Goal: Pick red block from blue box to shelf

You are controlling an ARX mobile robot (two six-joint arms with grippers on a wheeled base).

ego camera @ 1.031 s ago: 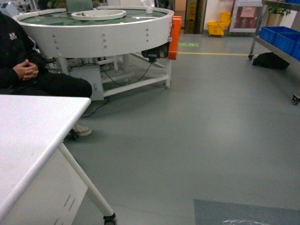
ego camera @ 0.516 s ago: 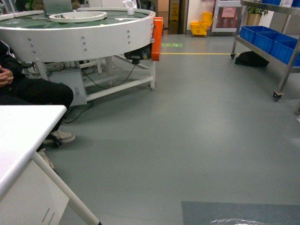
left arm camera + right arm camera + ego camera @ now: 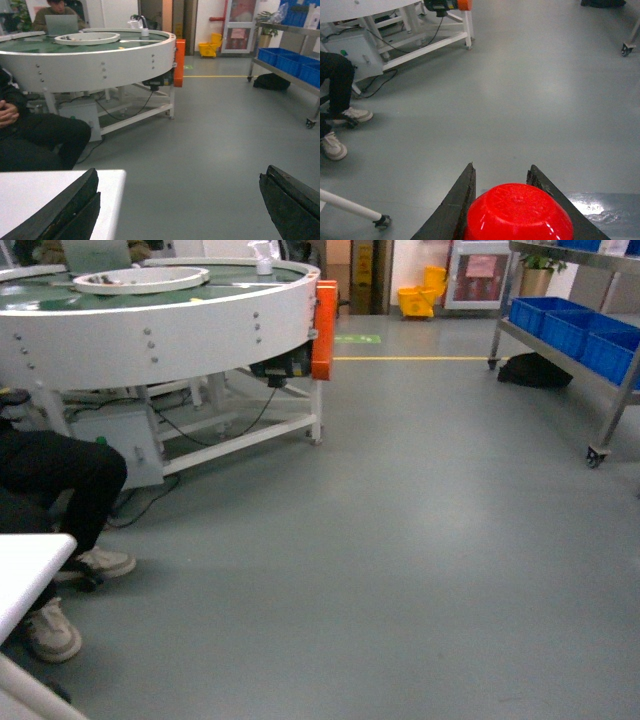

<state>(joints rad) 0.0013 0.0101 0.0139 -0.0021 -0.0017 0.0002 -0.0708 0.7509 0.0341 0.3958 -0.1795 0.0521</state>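
In the right wrist view, my right gripper (image 3: 502,167) is shut on the red block (image 3: 519,212), whose glossy round stud fills the space between the two dark fingers above the grey floor. My left gripper (image 3: 181,172) is open wide and empty, one finger over a white table corner (image 3: 50,192). The shelf (image 3: 603,390), a silver wheeled rack, stands at the far right of the head view and also shows as the shelf (image 3: 312,75) in the left wrist view. The blue box is out of view. Neither gripper appears in the head view.
Dark blue crates (image 3: 570,325) sit on the rack, with a black bag (image 3: 535,370) underneath. A round white conveyor table (image 3: 170,320) stands at the back left. A seated person's legs (image 3: 60,480) and shoes are at left, near the white table's corner (image 3: 25,570). Grey floor lies between.
The head view has swung right: the white table and seated person slid off to the left, and the conveyor table shifted left. More of the rack shows at right.
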